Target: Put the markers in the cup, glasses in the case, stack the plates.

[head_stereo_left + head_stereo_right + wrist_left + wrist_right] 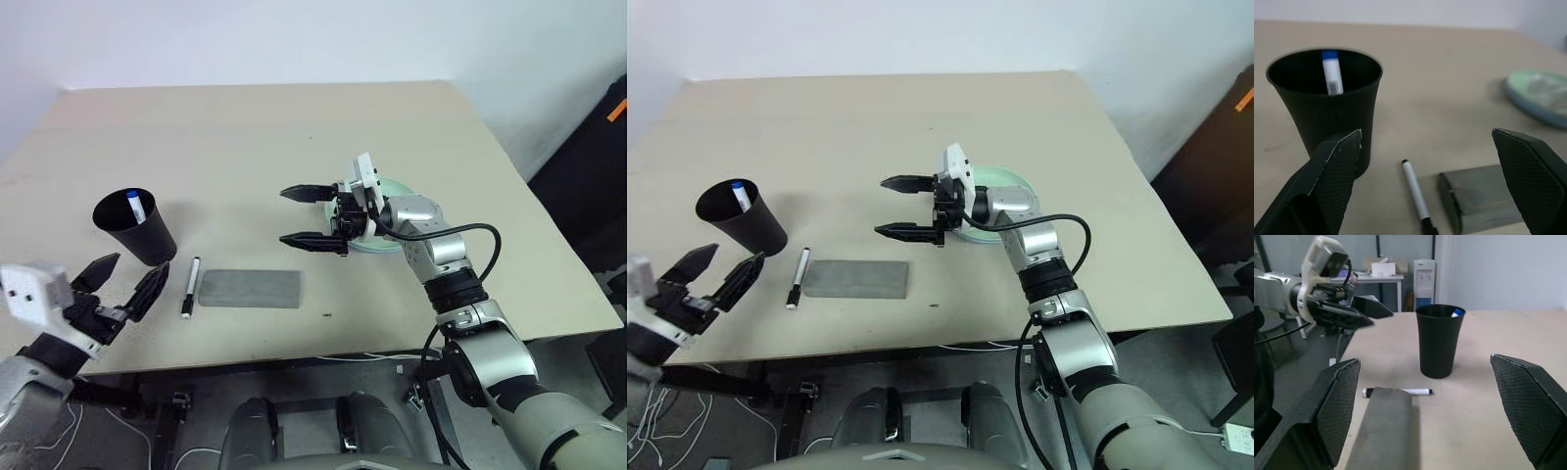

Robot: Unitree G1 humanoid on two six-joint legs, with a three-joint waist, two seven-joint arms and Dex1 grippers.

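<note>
Both claws gape empty: left claw (116, 279) at lower left beside the cup (137, 227), right claw (312, 216) mid-frame, before the stacked plates (1011, 186). Blue-capped marker (1331, 71) stands inside the cup; black-capped marker (189, 286) lies on the counter (255, 127) between cup and case (249, 289).

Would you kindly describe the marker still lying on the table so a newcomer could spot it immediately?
Start at the black cup near the table's left front corner. Just beside it, between the cup and the flat grey case, a slim white marker lies flat on the tabletop. Its cap is black, whereas the other marker has a blue cap and stands inside the cup.
</note>
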